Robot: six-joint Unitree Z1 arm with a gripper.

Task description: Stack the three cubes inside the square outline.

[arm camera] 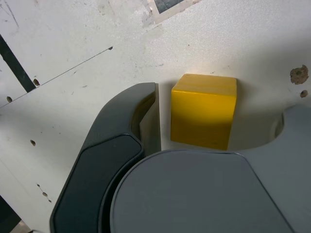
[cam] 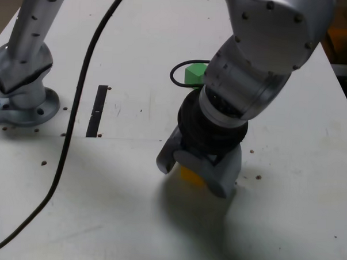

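The yellow cube (cam: 189,174) (arm camera: 203,110) rests on the white table between the two fingers of my gripper (cam: 193,177) (arm camera: 218,109). The jaws are lowered around it and open, and the wrist view shows a gap on each side of the cube. The green cube (cam: 194,73) sits further back, partly hidden behind the arm, with a thin black curved line beside it. No red cube shows in either view. I cannot make out the square outline; the arm covers much of the table behind the gripper.
The arm's base (cam: 22,97) is bolted at the exterior view's left. A black cable (cam: 77,103) trails from the back toward the front left. A straight black tape strip (cam: 97,110) lies beside it. The table's edge (cam: 345,85) runs along the exterior view's right.
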